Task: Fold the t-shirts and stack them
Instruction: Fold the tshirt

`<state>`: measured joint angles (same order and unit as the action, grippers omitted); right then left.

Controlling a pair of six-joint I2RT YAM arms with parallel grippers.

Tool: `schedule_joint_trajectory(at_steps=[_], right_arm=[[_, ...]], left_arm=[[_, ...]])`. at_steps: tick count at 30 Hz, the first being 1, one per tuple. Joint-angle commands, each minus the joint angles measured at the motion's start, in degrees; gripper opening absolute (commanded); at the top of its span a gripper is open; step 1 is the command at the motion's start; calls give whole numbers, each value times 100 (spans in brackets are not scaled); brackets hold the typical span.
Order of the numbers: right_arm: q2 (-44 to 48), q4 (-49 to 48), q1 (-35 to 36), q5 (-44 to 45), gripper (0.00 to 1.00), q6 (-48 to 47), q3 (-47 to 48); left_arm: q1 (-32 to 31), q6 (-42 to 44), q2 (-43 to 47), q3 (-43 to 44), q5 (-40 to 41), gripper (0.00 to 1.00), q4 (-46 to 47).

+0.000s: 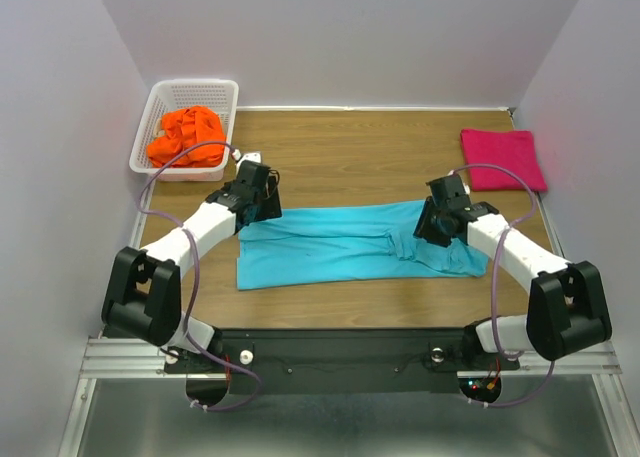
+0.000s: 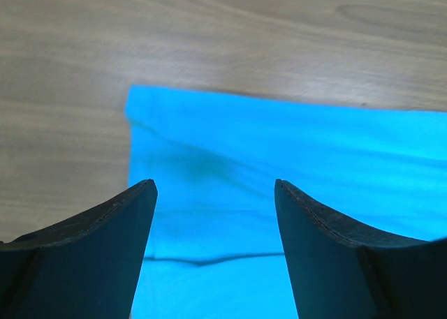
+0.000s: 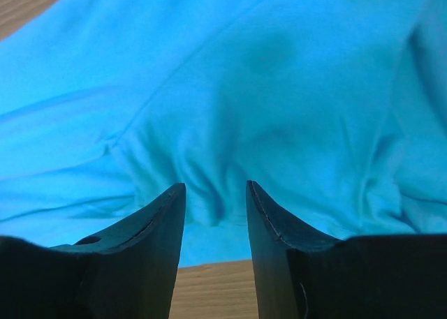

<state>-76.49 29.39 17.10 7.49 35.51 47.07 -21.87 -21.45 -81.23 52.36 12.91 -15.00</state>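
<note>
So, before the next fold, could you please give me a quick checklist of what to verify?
1. Left gripper open, nothing between its jaws: ok.
2. Right gripper free of the cloth: cannot tell; its jaws are parted, but only narrowly, right over wrinkled fabric.
3. Turquoise shirt lying flat: not ok; the left end is smooth, the right end is bunched.
4. Pink shirt folded and out of the arms' way at the far right: ok.
5. Orange shirt folded: not ok; it lies crumpled in the basket.
</note>
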Motion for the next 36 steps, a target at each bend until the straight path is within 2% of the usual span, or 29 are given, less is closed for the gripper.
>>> schedule_joint_trajectory(at_steps=[1,10,15,17,21,24,25,26,27,31,33,36], right_arm=[[-120,375,-181,464,46,211,-4],[-1007,103,-269,780,46,89,250],[-2243,-379,-488,782,46,-420,890],[-2667,-582,-664,588,46,-667,1469],[-4570,-662,-770,299,46,-1657,3322],[-5409,-636,-761,44,47,-2055,5211],[-5855,-636,-761,-1,46,-2109,5625],[-6008,-627,-770,-19,46,-2144,6377],[-6157,-627,-761,-54,47,-2188,6672],[-6282,-618,-761,-405,50,-2434,7360],[-5975,-627,-735,-528,51,-2487,7265],[-5205,-627,-586,-705,52,-2636,6616]], left_arm=[[-151,308,-497,380,116,80,260],[-160,397,-1456,714,-95,79,437],[-107,54,-1782,662,-306,77,375],[-28,-192,-1861,609,-516,77,402],[-2,-692,-1958,355,-1219,76,743],[-106,-1079,-2046,266,-1964,76,824],[-168,-1124,-2028,266,-2063,76,859],[-238,-1150,-1993,249,-2177,76,850],[-326,-1168,-1950,240,-2187,76,850],[-459,-1396,-1328,-215,-2161,76,841],[-459,-1432,-1072,-418,-2091,76,850],[-494,-1458,-711,-770,-2256,76,938]])
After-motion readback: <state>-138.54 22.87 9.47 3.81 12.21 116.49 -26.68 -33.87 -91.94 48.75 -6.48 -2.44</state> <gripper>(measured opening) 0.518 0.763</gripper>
